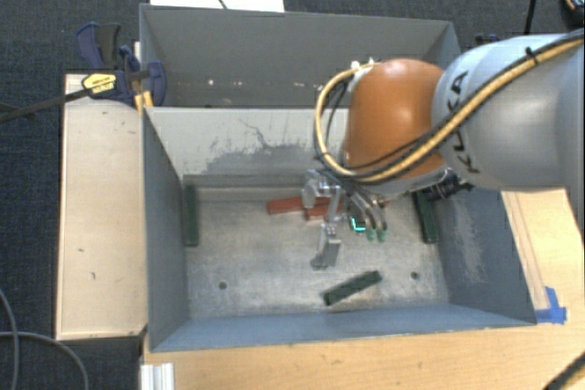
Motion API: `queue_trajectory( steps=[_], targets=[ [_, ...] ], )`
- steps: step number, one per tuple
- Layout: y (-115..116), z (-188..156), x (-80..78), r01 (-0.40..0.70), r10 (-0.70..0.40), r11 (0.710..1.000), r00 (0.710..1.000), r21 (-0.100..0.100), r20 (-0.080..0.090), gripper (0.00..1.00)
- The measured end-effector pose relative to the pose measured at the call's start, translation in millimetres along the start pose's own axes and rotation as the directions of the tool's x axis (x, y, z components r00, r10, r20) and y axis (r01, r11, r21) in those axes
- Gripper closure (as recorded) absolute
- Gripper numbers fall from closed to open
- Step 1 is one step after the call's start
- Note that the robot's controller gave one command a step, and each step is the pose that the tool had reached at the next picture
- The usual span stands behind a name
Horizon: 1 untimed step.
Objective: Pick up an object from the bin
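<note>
Taking stock of the grey metal bin (164, 269), you have four loose items and one hand (325, 251).

**Item 1:** flat reddish-brown strip (291, 207), on the middle of the floor and somewhat toward the far wall.
- Its long axis runs left to right, parallel with the far wall.
- The free end points at the left wall. The other end runs in behind the hand's body and is hidden there.
- It lies just left of the hand's tip and a little farther back. You cannot tell whether they touch.

**Item 2:** slanted dark green bar (353, 287), flat on the floor close to the near wall.
- Its long axis is diagonal, with the right end angled toward the far right corner.
- It sits clear of the hand, on the hand's near side.

**Item 3:** left dark green bar (190, 215), against the left wall, with its long axis running near to far. It is well apart from the hand.

**Item 4:** right dark green bar (426, 216), by the right wall, partly covered by the arm.

**Hand:** low over the middle of the floor, beneath the orange wrist cover (393, 119). You cannot tell whether it is open or closed, and nothing is seen gripped in it.

**Assessment:** the strip looks like the nearest candidate. Taking it would likely call for a shift left and toward the far wall, closing across the strip's narrow width.
</note>
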<state>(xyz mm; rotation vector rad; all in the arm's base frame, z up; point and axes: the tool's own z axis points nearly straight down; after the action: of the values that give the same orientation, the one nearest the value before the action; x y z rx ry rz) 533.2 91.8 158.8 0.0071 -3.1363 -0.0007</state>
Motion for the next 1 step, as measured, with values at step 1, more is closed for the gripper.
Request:
queue_trajectory(
  steps=[1],
  targets=[
    [-55.4, 87.3, 49.3, 0.261, -0.261, 0.965, 0.965, 0.003, 0.013, 0.0]
  ],
)
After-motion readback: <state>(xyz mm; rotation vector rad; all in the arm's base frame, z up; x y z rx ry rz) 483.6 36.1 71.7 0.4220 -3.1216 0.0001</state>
